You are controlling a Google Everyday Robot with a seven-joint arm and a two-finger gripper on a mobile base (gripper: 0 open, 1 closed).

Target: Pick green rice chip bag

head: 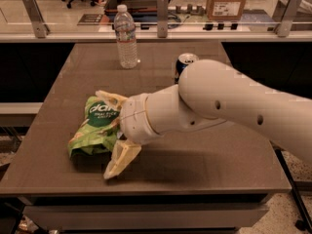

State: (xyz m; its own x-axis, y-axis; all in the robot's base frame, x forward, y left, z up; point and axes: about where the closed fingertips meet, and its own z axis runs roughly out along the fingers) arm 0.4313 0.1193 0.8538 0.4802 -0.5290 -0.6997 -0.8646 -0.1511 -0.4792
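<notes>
Claw (104, 134) is spread wide, straddling the right side of the green rice chip bag (90, 130). Bag lies crumpled on the worktop (209, 172), front-left. Approach looks done, no grip yet. Left: clench on the bag, then lift clear.

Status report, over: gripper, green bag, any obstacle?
Gripper open, astride right side of green rice chip bag. Bag on table, not lifted. Bottle, can behind; nothing blocking.
</notes>
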